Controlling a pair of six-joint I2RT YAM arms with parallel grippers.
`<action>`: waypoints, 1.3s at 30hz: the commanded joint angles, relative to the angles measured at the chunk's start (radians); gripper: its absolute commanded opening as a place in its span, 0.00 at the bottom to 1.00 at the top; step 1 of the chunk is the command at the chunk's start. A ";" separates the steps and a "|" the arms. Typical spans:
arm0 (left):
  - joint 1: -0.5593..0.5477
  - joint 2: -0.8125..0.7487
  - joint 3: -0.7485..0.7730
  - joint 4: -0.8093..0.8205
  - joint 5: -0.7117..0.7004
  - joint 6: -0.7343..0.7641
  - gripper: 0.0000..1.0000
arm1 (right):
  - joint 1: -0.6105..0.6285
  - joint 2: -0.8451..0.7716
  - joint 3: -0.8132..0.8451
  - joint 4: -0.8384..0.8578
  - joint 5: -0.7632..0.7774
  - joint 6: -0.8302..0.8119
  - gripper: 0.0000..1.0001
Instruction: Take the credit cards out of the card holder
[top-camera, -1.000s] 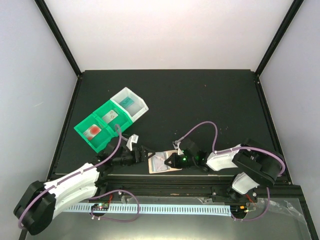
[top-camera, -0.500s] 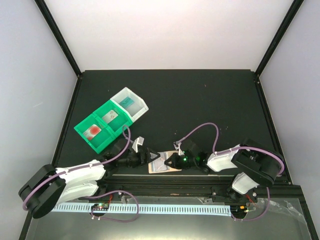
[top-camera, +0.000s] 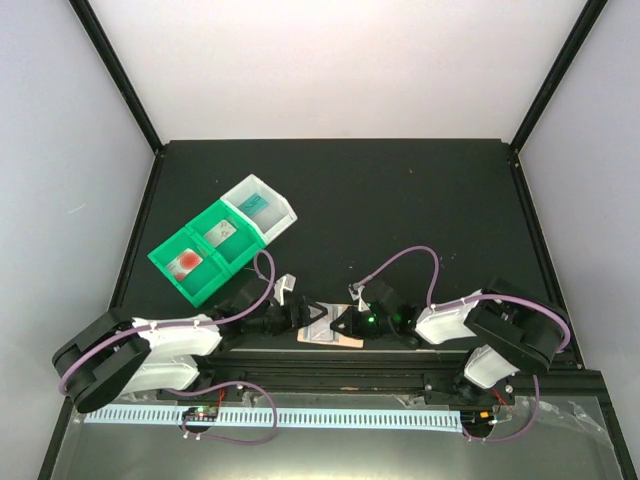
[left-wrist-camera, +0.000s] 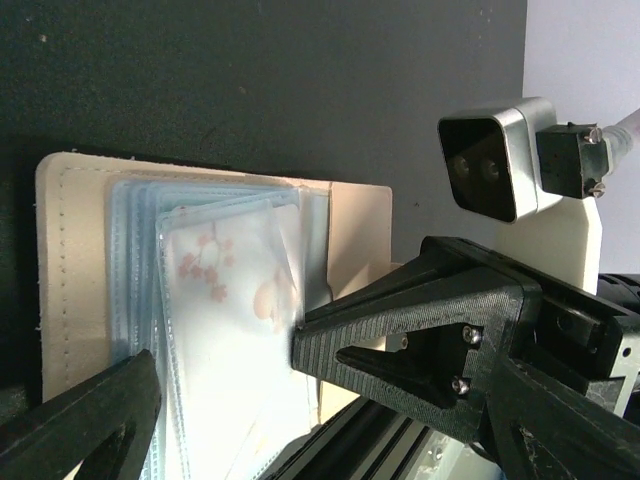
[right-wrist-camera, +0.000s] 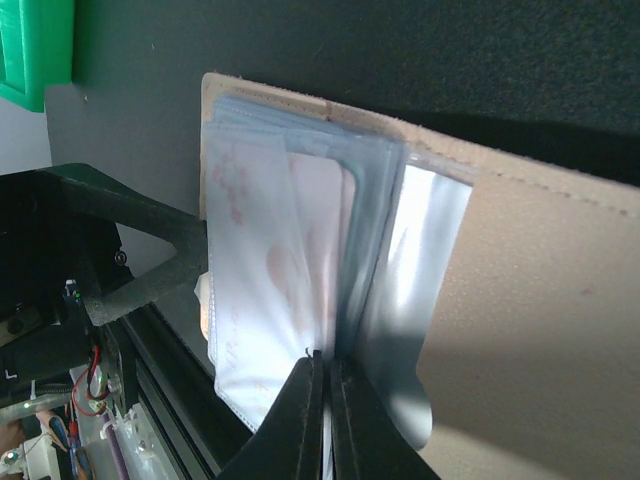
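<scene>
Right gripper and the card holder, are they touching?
Touching. The right wrist view shows the right gripper pinched shut on a clear sleeve of the card holder.

green bin (top-camera: 200, 288) | white bin (top-camera: 284, 215) touching its far-right end | both on black table (top-camera: 400, 200)

The card holder (top-camera: 325, 332) lies open on the counter (top-camera: 400, 200) at its near edge, between the two arms. The left end effector (top-camera: 298, 318) sits at its left side and the right end effector (top-camera: 341, 322) at its right, both reaching over its sleeves. Behind and to the left, well apart, stands a double bin (top-camera: 215, 278). A single bin (top-camera: 285, 213) touches its far-right end, with one of the credit cards (top-camera: 186, 262) in each compartment.
</scene>
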 joint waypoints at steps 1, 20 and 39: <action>-0.033 0.025 0.029 0.037 -0.013 -0.027 0.91 | 0.012 0.014 -0.011 -0.017 0.011 -0.009 0.01; -0.113 -0.033 0.136 -0.110 -0.028 0.005 0.89 | 0.012 0.003 -0.010 -0.015 0.040 -0.031 0.02; -0.142 -0.038 0.163 -0.055 -0.007 -0.012 0.89 | 0.012 -0.026 0.008 -0.047 0.079 -0.087 0.12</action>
